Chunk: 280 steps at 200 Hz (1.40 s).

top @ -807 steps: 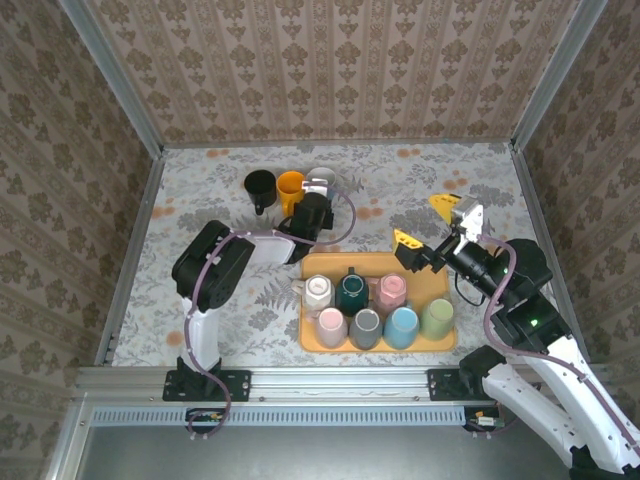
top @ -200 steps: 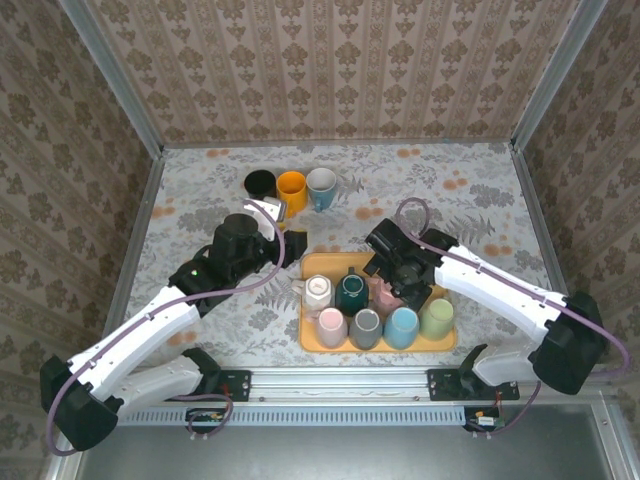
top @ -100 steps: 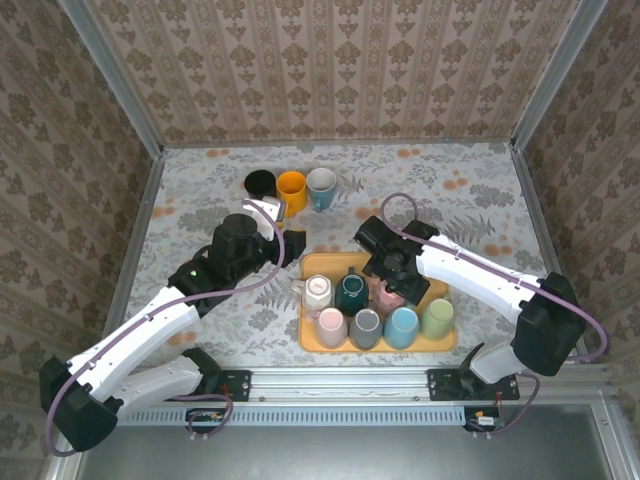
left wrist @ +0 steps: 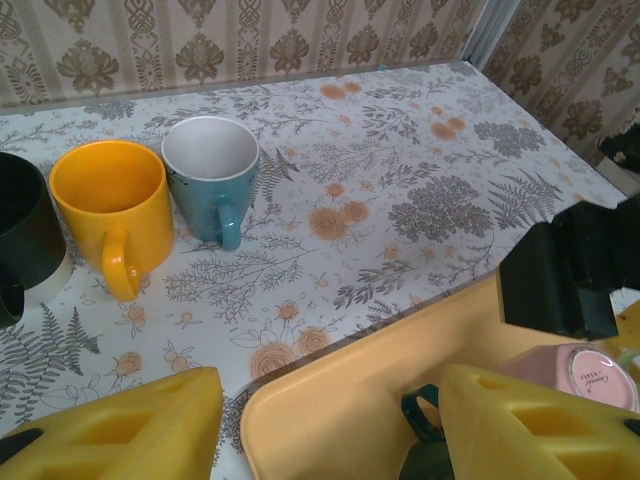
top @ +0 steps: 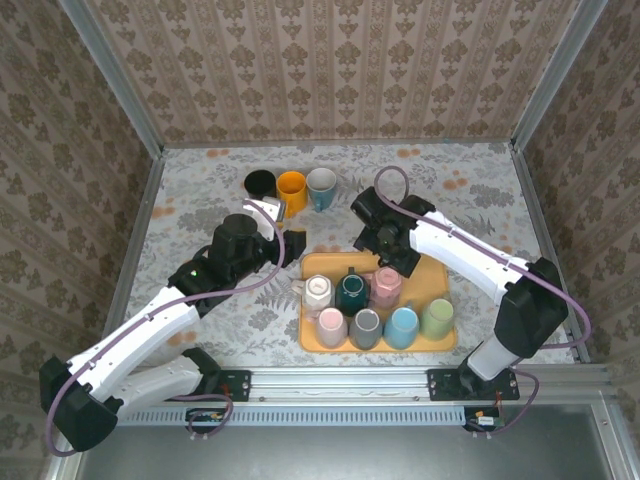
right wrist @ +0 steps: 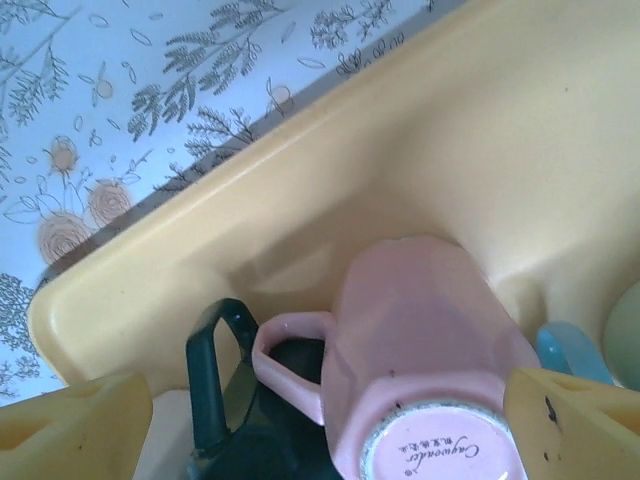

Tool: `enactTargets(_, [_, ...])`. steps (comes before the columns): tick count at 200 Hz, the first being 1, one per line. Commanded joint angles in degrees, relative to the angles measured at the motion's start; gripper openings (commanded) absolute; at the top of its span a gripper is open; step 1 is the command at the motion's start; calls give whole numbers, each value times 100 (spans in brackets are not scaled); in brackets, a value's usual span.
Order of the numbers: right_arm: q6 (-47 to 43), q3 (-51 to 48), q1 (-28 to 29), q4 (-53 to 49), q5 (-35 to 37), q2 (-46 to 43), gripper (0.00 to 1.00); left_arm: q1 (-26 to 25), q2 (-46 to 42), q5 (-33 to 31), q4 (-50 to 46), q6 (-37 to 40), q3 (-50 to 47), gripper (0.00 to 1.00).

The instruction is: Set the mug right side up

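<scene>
An upside-down pink mug (top: 387,287) stands in the back row of the yellow tray (top: 325,265), base up with printed lettering (right wrist: 430,350). My right gripper (top: 385,260) reaches down over it, open. Its yellow fingertips (right wrist: 75,425) stand wide on either side of the mug, and the left one is well clear of the handle. In the left wrist view the pink mug (left wrist: 585,365) sits under the right gripper's black body. My left gripper (top: 283,230) hovers open over the tray's (left wrist: 340,400) far left corner with nothing between its fingers (left wrist: 110,420).
A dark green mug (right wrist: 215,400) sits tight against the pink mug's handle. Several more upside-down mugs fill the tray, such as white (top: 318,291) and grey (top: 365,328). Black (top: 260,184), orange (left wrist: 105,205) and blue (left wrist: 210,175) mugs stand upright at the back.
My right wrist has swung toward the tray's far side, uncovering the pink mug in the top view. The left arm, at the back mugs four seconds ago, has stayed still over the last second.
</scene>
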Motion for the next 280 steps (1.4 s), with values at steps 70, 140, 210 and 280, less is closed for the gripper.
enactTargets(70, [1059,156,221,-1396,-76,78,100,-42,-73,-48,48,137,-52,61])
enactTargets(140, [1312,-281,209,-613,-459,196,100,-53,-11,-57,54,124,-65,61])
enactTargets(210, [1489,-864,183,-46,-521,344,98,-68,-16,-154,55,198,-82,61])
enactTargets(280, [1438,-882,135,117,-298,273,72,-114,-44,-244,39,306,-86,62])
